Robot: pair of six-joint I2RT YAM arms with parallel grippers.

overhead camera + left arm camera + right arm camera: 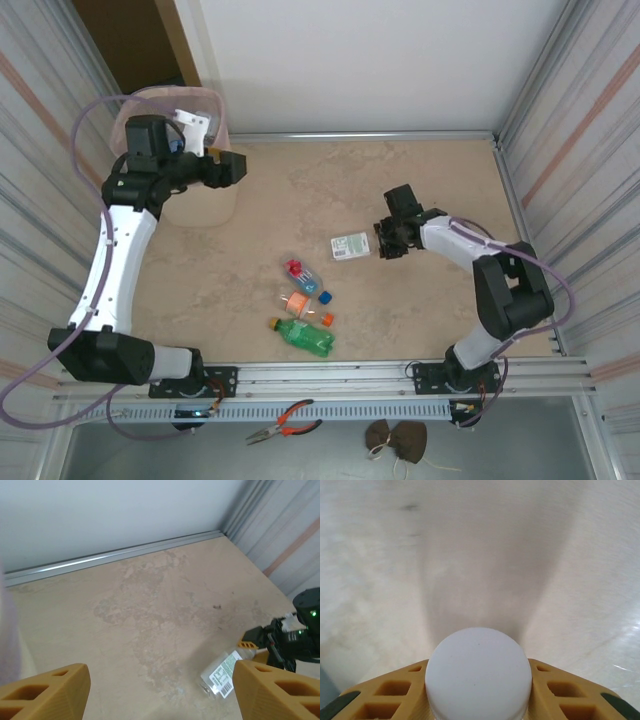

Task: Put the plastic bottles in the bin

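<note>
The right gripper (384,243) is closed on the cap end of a clear bottle (351,245): in the right wrist view its two tan fingers (390,696) press against either side of the white cap (477,672), with no gap showing. That bottle lies on its side on the table (420,170), right of centre, its white label up and its base pointing away from the gripper. The left gripper (236,166) has its jaws well apart and holds nothing; from its wrist camera bare tabletop shows between the fingers (47,690). It hangs just beside the right rim of the bin (218,205), which stands at the far left corner. Three more bottles lie close together near the middle of the near edge: a blue-capped bottle (303,274), an orange bottle (298,303) and, nearest the arms, a green bottle (306,338).
</note>
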